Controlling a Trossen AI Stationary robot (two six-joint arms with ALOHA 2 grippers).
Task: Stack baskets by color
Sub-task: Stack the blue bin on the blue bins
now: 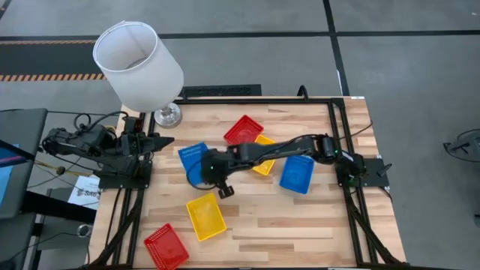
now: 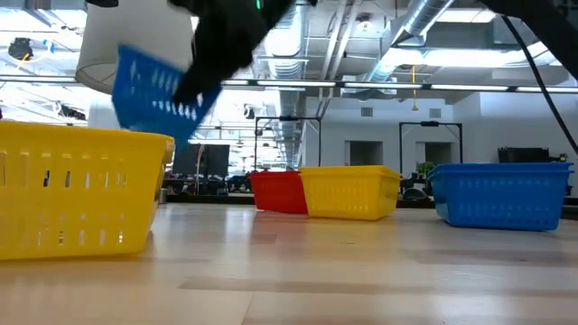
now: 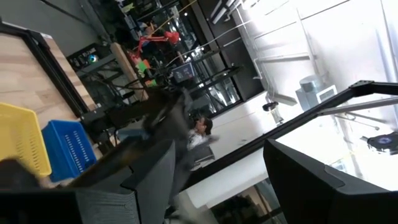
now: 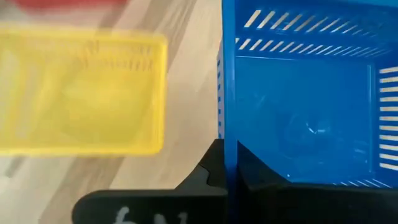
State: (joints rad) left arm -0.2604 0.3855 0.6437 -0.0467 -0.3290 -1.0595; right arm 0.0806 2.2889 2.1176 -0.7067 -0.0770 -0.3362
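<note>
My right gripper (image 1: pixel 207 172) reaches across to the table's middle left and is shut on a blue basket (image 1: pixel 193 157), which hangs tilted in the air in the low view (image 2: pixel 149 90). On the table rest a second blue basket (image 1: pixel 298 174), a red basket (image 1: pixel 244 129) with a yellow one (image 1: pixel 264 159) next to it, a yellow basket (image 1: pixel 206 217) nearer the front, and a red basket (image 1: pixel 166 247) at the front left. My left gripper (image 3: pixel 217 186) waits open, folded back at the table's left edge. My right gripper pinches one side wall of the blue basket (image 4: pixel 229 149) at its rim, one finger inside (image 4: pixel 255 168) the basket and one outside (image 4: pixel 208 171). The fingers slant down from the table's right. The basket is lifted clear of the table and hangs tilted.
A large white lamp (image 1: pixel 139 64) stands at the far left corner of the table. My right arm (image 1: pixel 292 148) passes over the yellow basket beside the red one. Bare wood lies at the front right (image 1: pixel 300 225).
</note>
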